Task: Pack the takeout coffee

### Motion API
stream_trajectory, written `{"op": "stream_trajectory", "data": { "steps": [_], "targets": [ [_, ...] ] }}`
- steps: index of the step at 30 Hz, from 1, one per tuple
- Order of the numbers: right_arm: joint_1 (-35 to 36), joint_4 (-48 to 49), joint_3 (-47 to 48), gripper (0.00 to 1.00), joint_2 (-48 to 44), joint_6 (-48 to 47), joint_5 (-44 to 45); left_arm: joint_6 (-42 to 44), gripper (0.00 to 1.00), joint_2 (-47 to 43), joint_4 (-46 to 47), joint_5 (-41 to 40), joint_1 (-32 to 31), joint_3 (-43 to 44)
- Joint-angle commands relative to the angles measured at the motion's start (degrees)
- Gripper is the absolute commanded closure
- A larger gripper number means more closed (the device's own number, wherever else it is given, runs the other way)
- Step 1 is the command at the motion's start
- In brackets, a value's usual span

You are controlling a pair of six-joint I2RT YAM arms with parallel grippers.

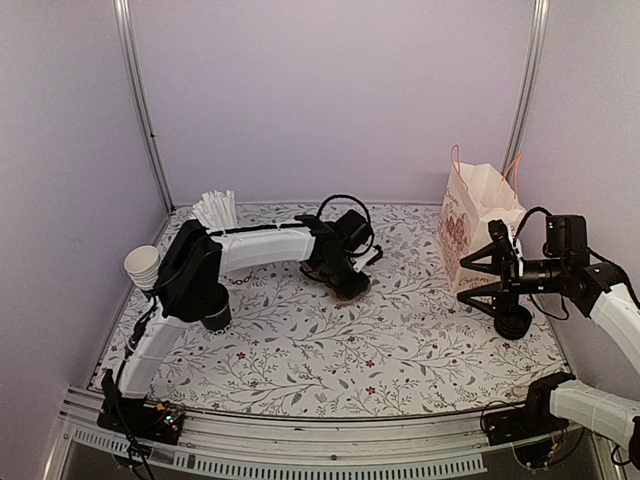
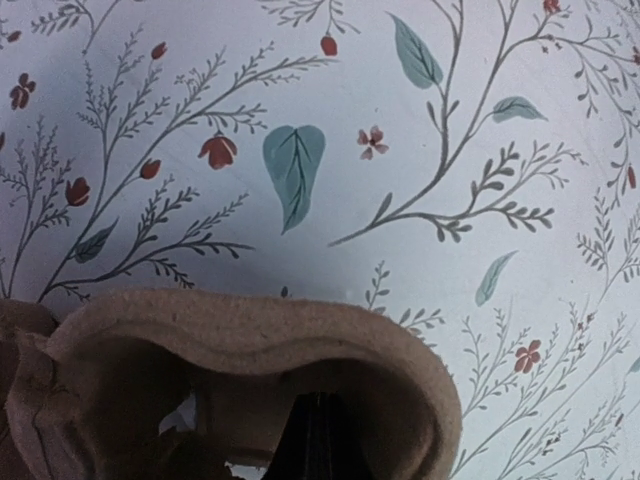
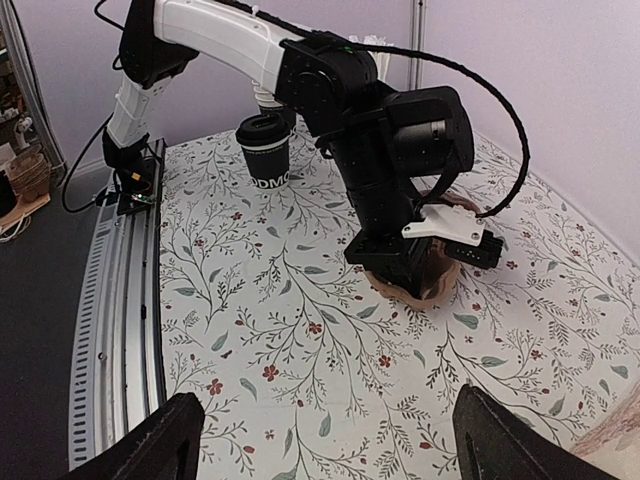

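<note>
At table centre, left gripper clamps pulp cup carrier; takeout coffee beneath its arm. Right gripper gapes wide near paper bag. Floral tablecloth, lilac walls.

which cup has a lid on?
The lone black cup with white lettering; the stacked cups are lidless, pale insides showing.

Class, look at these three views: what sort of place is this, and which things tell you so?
Probably a robot test cell staged as a takeout coffee counter: a left arm and right arm bolted to a floral-covered table, a lidded coffee cup, a paper bag, bare walls.
</note>
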Motion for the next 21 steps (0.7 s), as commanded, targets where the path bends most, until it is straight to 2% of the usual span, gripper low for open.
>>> {"op": "stream_trajectory", "data": {
  "steps": [1, 11, 14, 21],
  "targets": [
    [-0.27, -0.38, -0.48, 0.11, -0.55, -0.47, 0.28, -0.80, 1.00, 1.80, -0.07, 2.55, -1.22, 2.30],
    [-0.40, -0.54, -0.41, 0.10, -0.35, -0.63, 0.28, -2.25, 1.00, 2.10, 0.17, 5.72, -3.66, 5.52],
    [-0.38, -0.65, -0.39, 0.10, -0.28, -0.70, 0.23, -2.19, 1.00, 0.79, 0.28, 3.52, -3.36, 5.76],
    [-0.40, -0.73, -0.32, 0.10, -0.55, -0.73, 0.19, -7.85, 1.00, -7.69, 4.18, 4.59, 3.89, -1.34]
  ]
}}
